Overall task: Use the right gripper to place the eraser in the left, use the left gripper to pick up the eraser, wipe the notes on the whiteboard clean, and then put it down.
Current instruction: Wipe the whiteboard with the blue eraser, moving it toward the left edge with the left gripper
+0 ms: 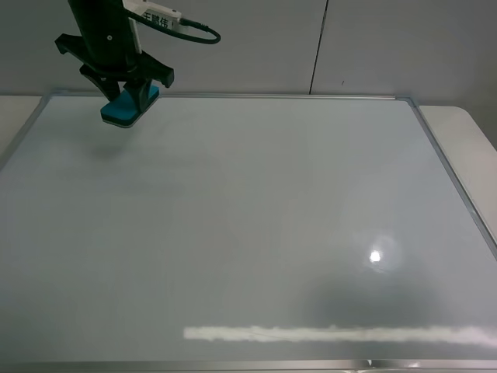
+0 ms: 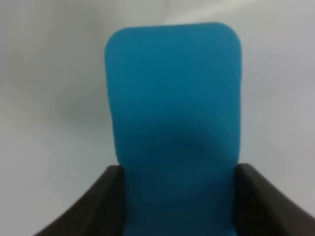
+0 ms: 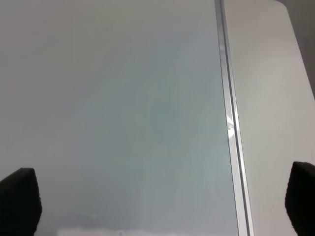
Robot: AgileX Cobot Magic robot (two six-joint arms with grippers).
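1. Gripping the eraser point(image 1: 123, 109), the left tool point(image 1: 128, 92) has both fingers point(image 2: 93, 206) clamped on the teal block's sides.
2. Eraser position: far-left corner of the whiteboard point(image 1: 248, 233), tilted; held above the surface, not touching it.
3. Board surface: faint grey smear right of the eraser; glare spot and bright streak near the front edge.
4. Right tool point(image 3: 157, 201): fingers spread wide apart, holding nothing, above the board's silver frame point(image 3: 229, 123) and the tabletop point(image 3: 270, 98).

Teal-blue eraser point(image 1: 124, 109) between black left gripper point(image 1: 128, 92) fingers, above the glossy white, silver-framed whiteboard point(image 1: 256, 233); fingertips of right gripper point(image 3: 162, 206) black.
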